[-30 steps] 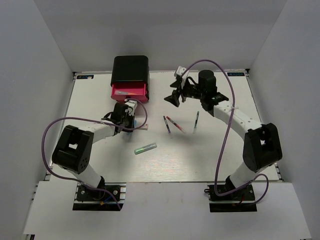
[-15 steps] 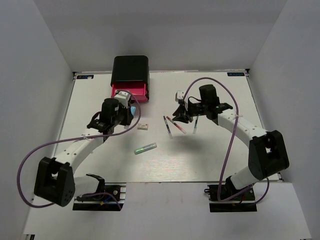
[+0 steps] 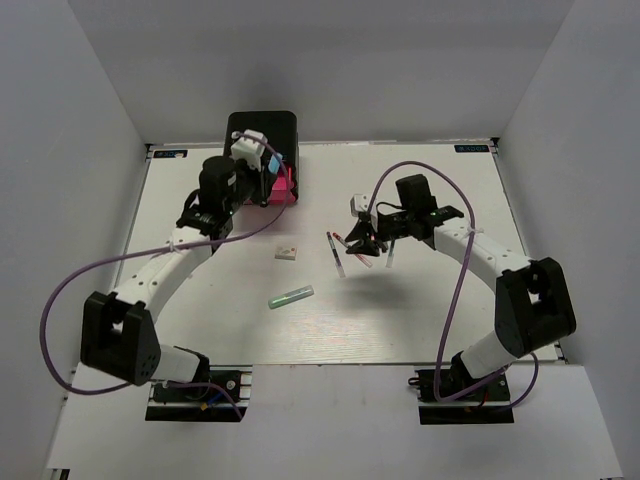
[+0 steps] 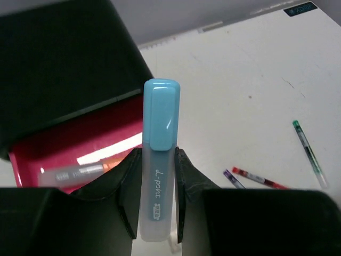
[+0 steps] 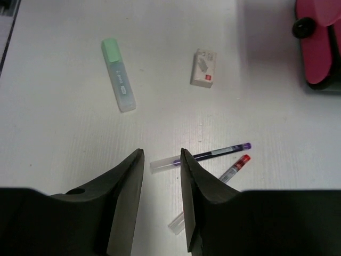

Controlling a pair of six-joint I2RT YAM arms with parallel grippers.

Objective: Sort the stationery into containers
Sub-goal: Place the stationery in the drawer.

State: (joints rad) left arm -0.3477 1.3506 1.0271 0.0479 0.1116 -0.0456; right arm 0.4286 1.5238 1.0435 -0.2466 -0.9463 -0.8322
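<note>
My left gripper [image 4: 159,156] is shut on a light-blue marker [image 4: 161,114] and holds it above the open pink drawer [image 4: 64,144] of the black box [image 3: 260,135]. An orange-tipped marker [image 4: 72,173] lies in that drawer. In the top view the left gripper [image 3: 262,165] is at the box's front. My right gripper [image 5: 161,154] is open and empty, just above a purple pen [image 5: 213,154] and a red pen [image 5: 234,166]. A green marker [image 5: 118,82] and a white eraser [image 5: 204,68] lie on the table.
A thin green pen [image 4: 309,154] lies right of the red and purple pens, under my right arm in the top view [image 3: 392,245]. The green marker [image 3: 291,296] is mid-table and the eraser [image 3: 287,252] is near the box. A drawer knob [image 5: 303,26] shows at top right.
My left gripper has carried the light-blue marker from beside the eraser up to the open pink drawer. My right gripper has come down and forward over the pens.
</note>
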